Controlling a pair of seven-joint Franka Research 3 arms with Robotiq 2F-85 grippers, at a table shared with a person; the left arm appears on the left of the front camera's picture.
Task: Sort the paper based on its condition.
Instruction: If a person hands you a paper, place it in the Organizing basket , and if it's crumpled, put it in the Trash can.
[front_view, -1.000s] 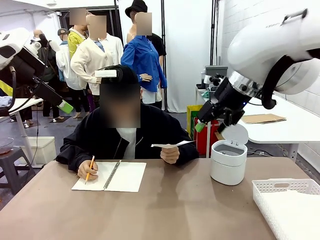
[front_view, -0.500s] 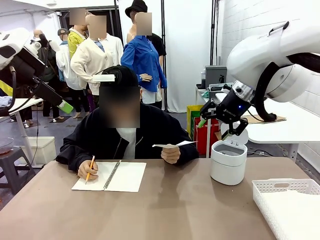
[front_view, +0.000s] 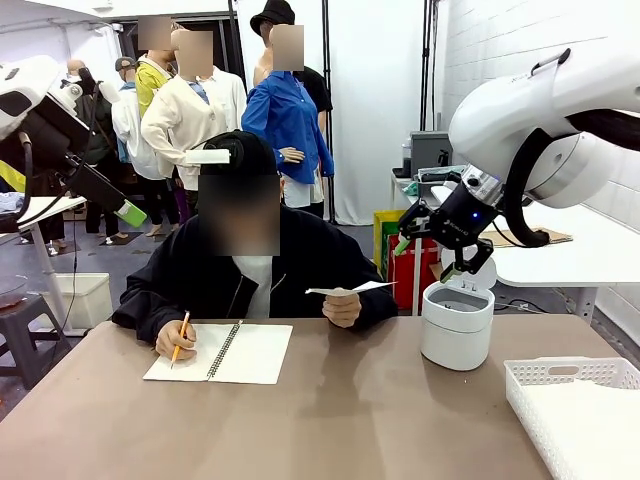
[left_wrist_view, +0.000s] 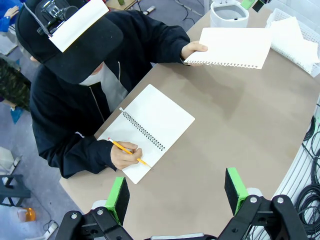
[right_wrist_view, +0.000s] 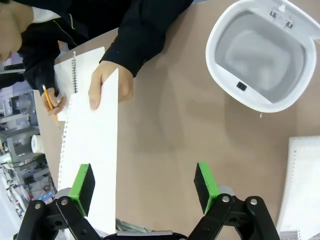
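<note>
The person's hand (front_view: 341, 309) holds the paper (front_view: 345, 290) flat above the tabletop's far edge, long axis pointing toward the right gripper (front_view: 432, 258), the nearer one (raised over the white bin (front_view: 457, 324)). Its jaws are spread, empty. The left gripper (left_wrist_view: 176, 195), also spread, hangs well apart.

My right gripper (right_wrist_view: 145, 187) hangs over the table, its body cut off by the bottom edge of my right wrist view, as is the near end of the paper (right_wrist_view: 92, 165). The white basket (front_view: 575, 405) runs off the front view's right and lower edges. The bin (right_wrist_view: 260, 52) is clipped at the top; whether anything lies inside is unclear.
</note>
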